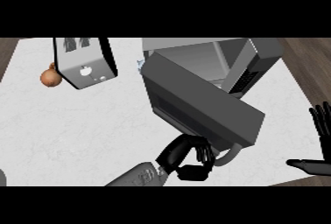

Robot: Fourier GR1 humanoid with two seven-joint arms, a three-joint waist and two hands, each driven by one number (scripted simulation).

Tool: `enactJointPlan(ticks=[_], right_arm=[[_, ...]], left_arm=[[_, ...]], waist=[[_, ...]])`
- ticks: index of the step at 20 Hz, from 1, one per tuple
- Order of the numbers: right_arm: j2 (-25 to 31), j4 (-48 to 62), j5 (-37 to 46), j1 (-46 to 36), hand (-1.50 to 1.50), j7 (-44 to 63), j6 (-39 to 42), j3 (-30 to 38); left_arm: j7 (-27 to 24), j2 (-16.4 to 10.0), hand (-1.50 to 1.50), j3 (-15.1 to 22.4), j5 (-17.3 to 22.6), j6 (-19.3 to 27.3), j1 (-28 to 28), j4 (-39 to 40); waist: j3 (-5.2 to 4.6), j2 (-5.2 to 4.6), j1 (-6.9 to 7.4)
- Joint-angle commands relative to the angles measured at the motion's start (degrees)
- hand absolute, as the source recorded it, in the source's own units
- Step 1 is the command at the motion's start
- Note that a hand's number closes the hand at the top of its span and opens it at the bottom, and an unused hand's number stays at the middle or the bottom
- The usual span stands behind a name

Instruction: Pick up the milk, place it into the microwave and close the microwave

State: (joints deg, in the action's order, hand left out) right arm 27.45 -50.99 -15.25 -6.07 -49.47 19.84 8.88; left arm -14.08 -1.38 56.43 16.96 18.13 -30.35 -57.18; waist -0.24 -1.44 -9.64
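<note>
The grey microwave (255,57) stands at the back right, its cavity open. Its dark door (200,103) swings out toward me and covers much of the opening. My left hand (183,156) is at the door's near edge, its fingers curled by the pale curved door handle (229,156). A small pale blue bit (139,64) peeks out at the door's far left corner; I cannot tell whether it is the milk. Along the right edge my right hand (319,131) rests open, fingers up and thumb out, holding nothing.
A grey toaster-like appliance (84,61) lies at the back left with a brown onion (50,77) beside it. The white counter (77,131) stretches across the left and front, with wooden floor showing past its corners.
</note>
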Motion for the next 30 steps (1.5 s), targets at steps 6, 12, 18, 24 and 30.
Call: enactJointPlan(ticks=[6, 12, 18, 24, 30], right_arm=[[1.64, -4.51, -1.82, -1.51, -1.5, 1.1, 6.73, -2.84], [3.28, -7.62, -2.83, -4.77, -1.5, 3.34, 5.91, -3.23], [3.14, -9.47, -4.86, -6.48, -1.5, 4.97, 7.32, -4.16], [4.52, -11.52, -7.13, -9.35, -1.5, 7.68, 9.25, -4.65], [5.53, -12.91, -8.98, -11.04, -1.5, 9.66, 11.16, -5.3]], left_arm=[[-2.2, 1.33, 1.5, -0.9, 5.45, 7.47, -10.67, 0.22], [-1.85, 1.35, 1.5, -2.7, 8.75, 9.3, -17.16, 3.49], [-0.97, 1.35, 1.5, -4.99, 12.2, 10.52, -23.57, 6.37], [-1.2, 1.34, 1.5, -6.39, 14.64, 10.94, -27.76, 9.81], [-0.69, 1.31, 1.5, -6.92, 16.49, 12.33, -30.98, 13.13]], waist=[[-0.04, -0.52, -4.7], [0.09, -1.61, -7.47], [0.36, -2.4, -9.52], [0.36, -3.36, -11.37], [0.53, -3.95, -13.25]])
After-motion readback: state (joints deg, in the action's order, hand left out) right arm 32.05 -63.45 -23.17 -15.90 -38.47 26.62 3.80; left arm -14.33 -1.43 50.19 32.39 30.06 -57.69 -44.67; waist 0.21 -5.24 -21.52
